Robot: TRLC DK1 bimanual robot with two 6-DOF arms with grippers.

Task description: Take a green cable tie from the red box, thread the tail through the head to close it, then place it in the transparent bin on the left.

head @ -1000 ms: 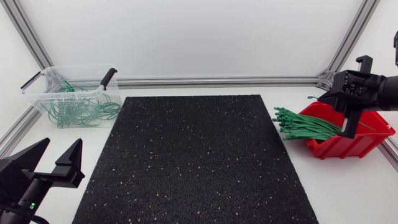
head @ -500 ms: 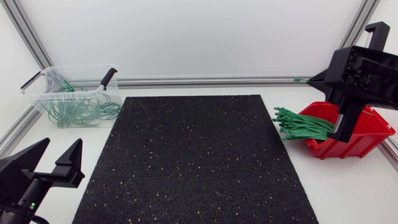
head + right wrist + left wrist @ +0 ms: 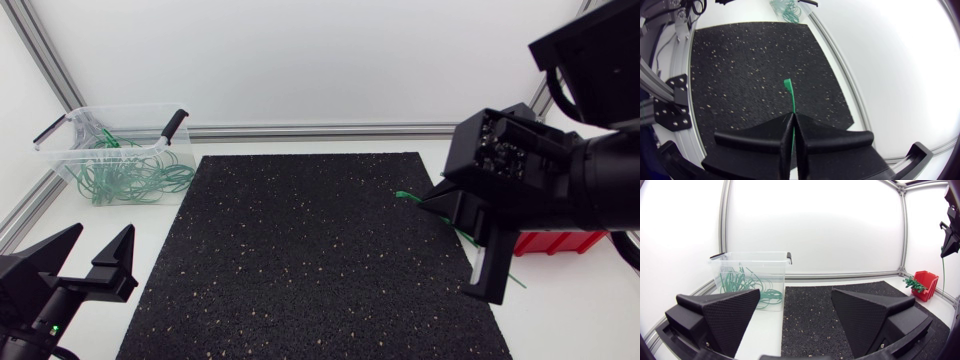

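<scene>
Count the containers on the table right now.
2. The transparent bin sits at far left, with looped green ties inside. The red box is at the right, mostly hidden behind the right arm.

A straight, unclosed green cable tie (image 3: 789,96) juts from the clamped right gripper (image 3: 792,117).

Lab: white enclosure, aluminium-profile frame (image 3: 300,131)

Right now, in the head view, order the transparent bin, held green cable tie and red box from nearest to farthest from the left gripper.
1. transparent bin: just ahead of the left gripper, at the left.
2. green cable tie: held in the right gripper, right of centre.
3. red box: far right, mostly hidden.
</scene>
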